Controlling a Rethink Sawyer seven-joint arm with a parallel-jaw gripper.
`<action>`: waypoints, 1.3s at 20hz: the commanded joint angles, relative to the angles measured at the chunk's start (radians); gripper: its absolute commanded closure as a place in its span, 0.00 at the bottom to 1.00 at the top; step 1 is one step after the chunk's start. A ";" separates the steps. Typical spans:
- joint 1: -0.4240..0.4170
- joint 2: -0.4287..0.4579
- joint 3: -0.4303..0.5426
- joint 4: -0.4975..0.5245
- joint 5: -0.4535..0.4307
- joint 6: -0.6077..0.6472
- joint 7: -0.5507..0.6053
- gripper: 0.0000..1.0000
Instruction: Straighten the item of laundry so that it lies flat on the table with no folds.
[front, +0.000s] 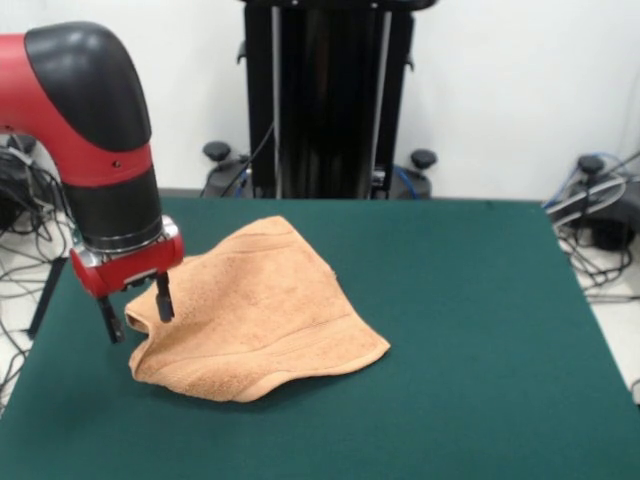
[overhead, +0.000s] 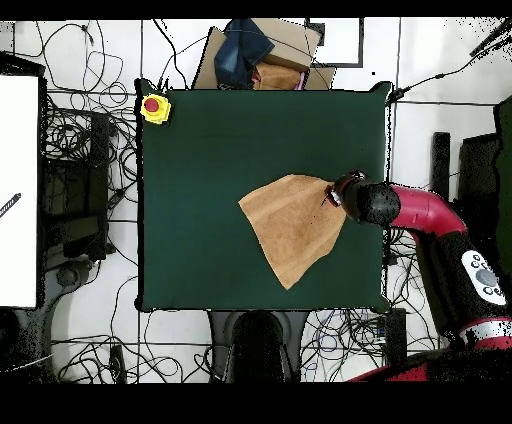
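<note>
One rumpled towel (front: 255, 310); two parted fingers (front: 163, 297)

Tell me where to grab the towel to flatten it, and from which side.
Grip the towel at its raised corner under the gripper, coming straight down. That corner humps up off the table, so the open fingers can probably straddle it, then pull outward, away from the rest of the cloth.

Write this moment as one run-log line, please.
gripper: open, at towel corner | towel: rumpled, folded, not flat | table: towel toward the gripper's side | task: not done
</note>
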 joint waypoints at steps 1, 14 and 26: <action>0.041 0.057 -0.002 -0.041 -0.053 0.115 -0.172 0.00; 0.076 0.074 -0.054 -0.069 -0.072 0.113 -0.122 0.00; 0.079 0.025 -0.078 -0.036 -0.086 0.070 -0.110 0.00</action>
